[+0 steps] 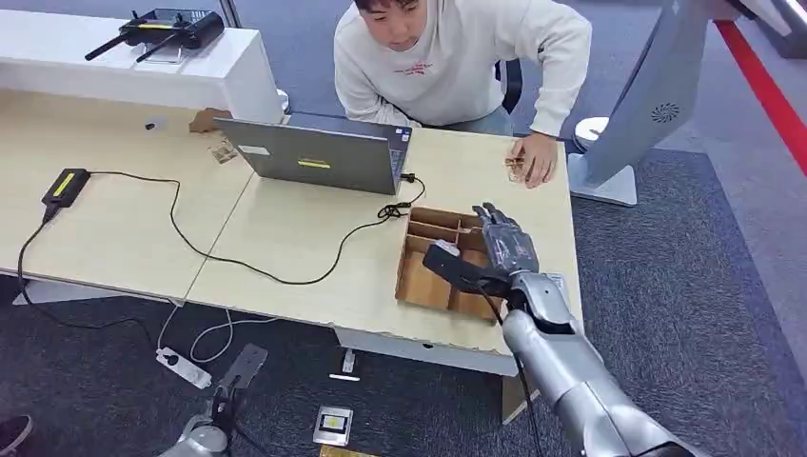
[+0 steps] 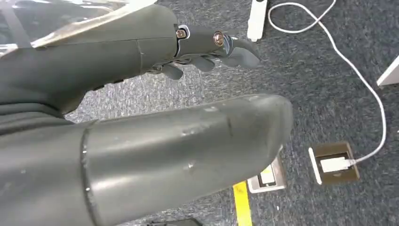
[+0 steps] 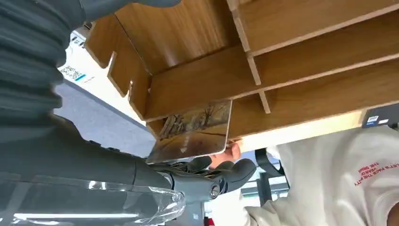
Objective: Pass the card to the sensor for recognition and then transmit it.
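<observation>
Right arm (image 1: 571, 371) reached up and forward from lower right, silver forearm angled toward dark right hand (image 1: 500, 252). Held card (image 3: 195, 132) against fingers (image 3: 235, 170), thumb side low. Left arm hung down at side. Left hand (image 2: 207, 52) carried nothing, fingers (image 2: 242, 54) loosely curled, thick thumb (image 2: 188, 150) stretched out apart from them.
</observation>
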### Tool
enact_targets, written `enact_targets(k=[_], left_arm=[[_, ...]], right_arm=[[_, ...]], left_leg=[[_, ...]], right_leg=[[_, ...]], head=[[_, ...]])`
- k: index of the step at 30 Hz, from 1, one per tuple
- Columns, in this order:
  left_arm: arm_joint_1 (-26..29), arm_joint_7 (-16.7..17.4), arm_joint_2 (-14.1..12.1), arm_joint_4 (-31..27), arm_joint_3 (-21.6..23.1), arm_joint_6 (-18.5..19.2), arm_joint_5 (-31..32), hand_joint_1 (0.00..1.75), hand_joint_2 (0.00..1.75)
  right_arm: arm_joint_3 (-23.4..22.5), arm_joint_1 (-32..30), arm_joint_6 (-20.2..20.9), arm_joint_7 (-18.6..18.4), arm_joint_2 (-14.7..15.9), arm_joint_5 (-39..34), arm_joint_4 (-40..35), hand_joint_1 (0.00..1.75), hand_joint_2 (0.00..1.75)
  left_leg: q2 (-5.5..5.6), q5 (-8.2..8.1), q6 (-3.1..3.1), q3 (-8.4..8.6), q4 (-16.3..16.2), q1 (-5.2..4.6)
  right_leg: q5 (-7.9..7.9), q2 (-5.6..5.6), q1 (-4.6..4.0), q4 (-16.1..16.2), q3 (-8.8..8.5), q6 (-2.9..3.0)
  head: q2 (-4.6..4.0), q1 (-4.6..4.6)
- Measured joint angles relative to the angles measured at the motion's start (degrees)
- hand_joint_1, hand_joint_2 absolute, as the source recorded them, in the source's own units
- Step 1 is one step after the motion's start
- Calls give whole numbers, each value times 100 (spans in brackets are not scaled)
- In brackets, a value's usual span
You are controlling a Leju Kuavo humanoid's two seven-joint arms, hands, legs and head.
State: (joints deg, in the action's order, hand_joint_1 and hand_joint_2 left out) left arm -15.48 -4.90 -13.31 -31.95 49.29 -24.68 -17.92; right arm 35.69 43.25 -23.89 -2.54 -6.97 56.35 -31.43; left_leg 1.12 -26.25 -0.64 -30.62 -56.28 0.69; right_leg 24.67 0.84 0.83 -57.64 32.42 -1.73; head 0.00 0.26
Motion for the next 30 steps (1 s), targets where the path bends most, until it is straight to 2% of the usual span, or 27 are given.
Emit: enact_targets(k=[14,18,21,30], left_arm=[[-68,4,-55,-68,28,81,-94,0,0],[-78,-13,-63,-87,46,83,-146,0,0],[-111,-13,-63,-92,59,114,-188,0,0],[-193,-111,-31,-72,94,122,-258,0,0]], right_arm=[[-22,2,-127,57,79,-131,48,0,175],[-103,87,-151,327,144,-249,33,0,175],[-151,374,-92,619,260,-475,37,0,175],[-203,620,-264,782,360,-693,33,0,175]], left_leg=[[0,0,0,1,0,0],[0,0,0,0,0,-1],[-1,1,0,1,0,-1],[-1,0,-1,2,-1,0]], right_leg=[[0,1,0,0,0,0],[0,1,0,0,1,0],[-1,1,1,0,0,0],[-1,1,0,0,0,1]], head=[[0,0],[0,0],[0,0],[0,0]])
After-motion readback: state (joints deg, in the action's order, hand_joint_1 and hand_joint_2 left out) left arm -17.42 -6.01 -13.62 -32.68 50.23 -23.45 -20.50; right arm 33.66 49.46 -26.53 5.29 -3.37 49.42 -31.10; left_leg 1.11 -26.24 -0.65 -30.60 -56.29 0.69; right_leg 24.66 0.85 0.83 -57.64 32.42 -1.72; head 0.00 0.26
